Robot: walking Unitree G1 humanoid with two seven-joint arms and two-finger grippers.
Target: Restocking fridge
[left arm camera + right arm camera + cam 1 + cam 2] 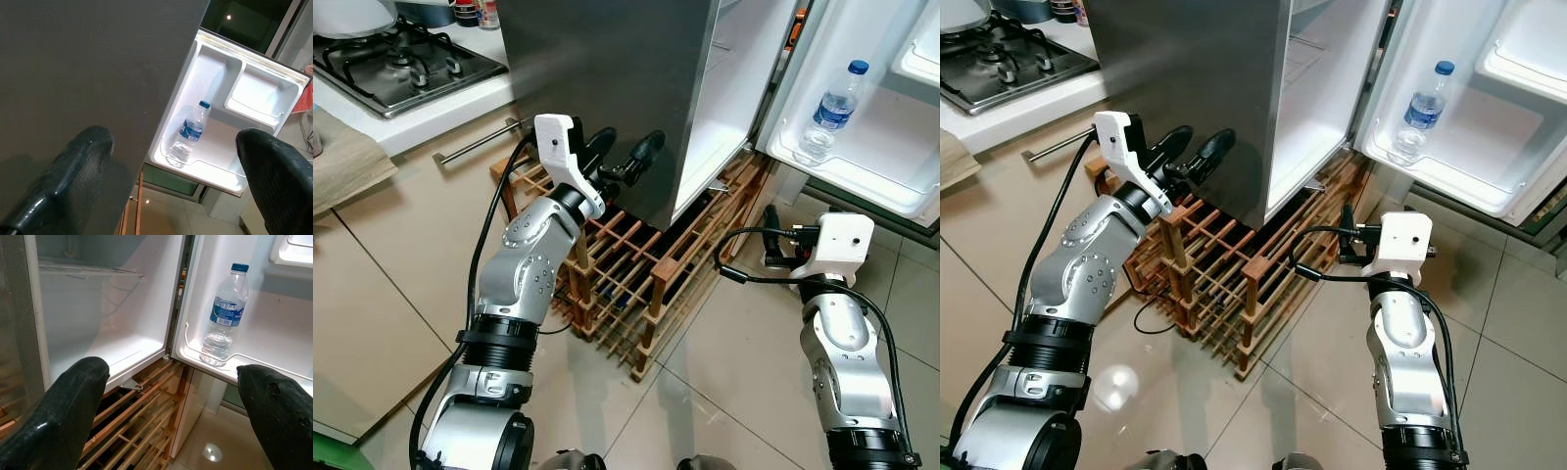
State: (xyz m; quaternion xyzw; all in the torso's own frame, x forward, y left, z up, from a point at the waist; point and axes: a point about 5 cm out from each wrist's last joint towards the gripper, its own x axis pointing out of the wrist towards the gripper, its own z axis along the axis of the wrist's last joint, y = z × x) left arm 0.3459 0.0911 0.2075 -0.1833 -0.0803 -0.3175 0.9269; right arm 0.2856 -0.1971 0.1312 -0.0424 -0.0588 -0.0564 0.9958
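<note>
Head view: water bottle (pixel 832 110) stands upright in the open fridge door shelf (pixel 862 181), up and ahead of the right gripper (pixel 771 223). Left gripper (pixel 622 157) sits by the fridge's steel side, farther off.

Left wrist: fingers (pixel 80 166) spread wide, empty.

Right wrist: fingers (pixel 58 411) wide, bottle between them ahead.

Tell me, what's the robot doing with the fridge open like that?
The robot stands in front of a small fridge whose door is swung open. A water bottle stands upright on the door's lower shelf. Both grippers are open and hold nothing: the left gripper is raised beside the fridge's grey side, and the right gripper is low, pointing toward the open fridge. The fridge sits on a wooden rack.
</note>
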